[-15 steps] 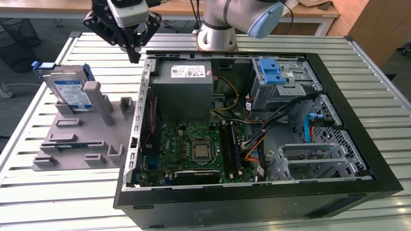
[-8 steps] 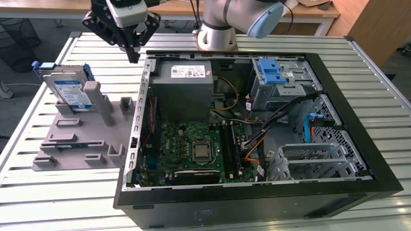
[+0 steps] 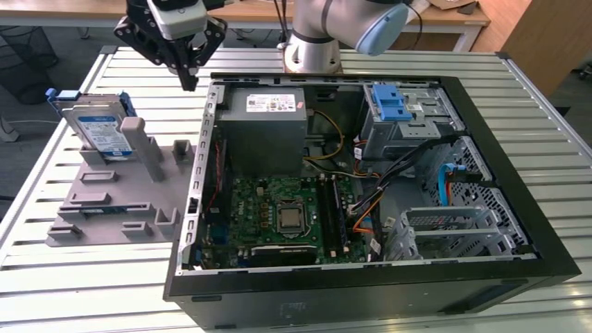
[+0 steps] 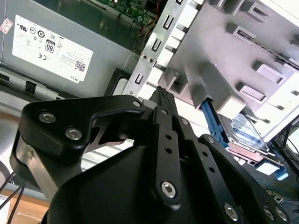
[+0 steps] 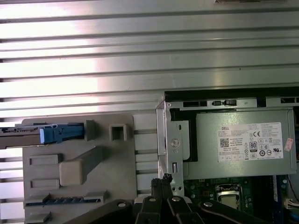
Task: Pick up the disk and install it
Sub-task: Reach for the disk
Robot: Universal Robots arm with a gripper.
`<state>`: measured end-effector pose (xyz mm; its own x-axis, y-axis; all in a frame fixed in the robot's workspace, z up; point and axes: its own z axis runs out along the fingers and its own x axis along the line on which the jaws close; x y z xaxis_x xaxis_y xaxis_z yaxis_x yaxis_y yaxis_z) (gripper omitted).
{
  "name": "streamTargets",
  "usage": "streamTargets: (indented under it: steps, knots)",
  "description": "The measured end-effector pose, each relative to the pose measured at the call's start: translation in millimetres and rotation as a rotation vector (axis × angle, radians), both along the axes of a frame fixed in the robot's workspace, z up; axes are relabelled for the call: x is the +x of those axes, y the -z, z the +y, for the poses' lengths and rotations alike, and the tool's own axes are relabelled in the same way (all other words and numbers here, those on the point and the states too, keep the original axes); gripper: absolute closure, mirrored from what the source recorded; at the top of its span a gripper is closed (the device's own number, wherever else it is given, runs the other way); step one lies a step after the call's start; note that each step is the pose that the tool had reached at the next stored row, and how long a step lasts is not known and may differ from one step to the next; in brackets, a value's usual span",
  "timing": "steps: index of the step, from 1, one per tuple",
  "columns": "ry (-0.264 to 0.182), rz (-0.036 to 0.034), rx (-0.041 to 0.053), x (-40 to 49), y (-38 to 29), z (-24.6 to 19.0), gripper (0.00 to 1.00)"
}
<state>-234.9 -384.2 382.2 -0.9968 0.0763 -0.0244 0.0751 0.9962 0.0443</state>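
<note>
The disk [image 3: 97,128] is a silver drive with a blue-and-white label in a blue carrier. It stands on edge in a grey slotted fixture [image 3: 111,201], at the exterior view's left. Both wrist views show the disk too [image 4: 247,133] [image 5: 46,135]. My gripper [image 3: 190,82] hangs above the table between the fixture and the open computer case [image 3: 518,208]. It is to the right of the disk, higher up, and well apart from it. Its black fingers [image 4: 161,95] [image 5: 166,179] are pressed together, shut on nothing.
Inside the case lie a grey power-supply box [image 3: 263,128], a green motherboard [image 3: 277,208], a blue latch on a metal cage [image 3: 393,104], and a silver drive cage [image 3: 444,225]. The slatted metal table [image 3: 93,277] carries everything. The arm's base [image 3: 315,48] stands behind the case.
</note>
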Motion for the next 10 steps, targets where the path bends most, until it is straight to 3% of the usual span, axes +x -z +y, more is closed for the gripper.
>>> streamTargets:
  steps: [10]
  knots:
    - [0.0, -0.0001, 0.0001, -3.4, 0.0, 0.2, 0.89]
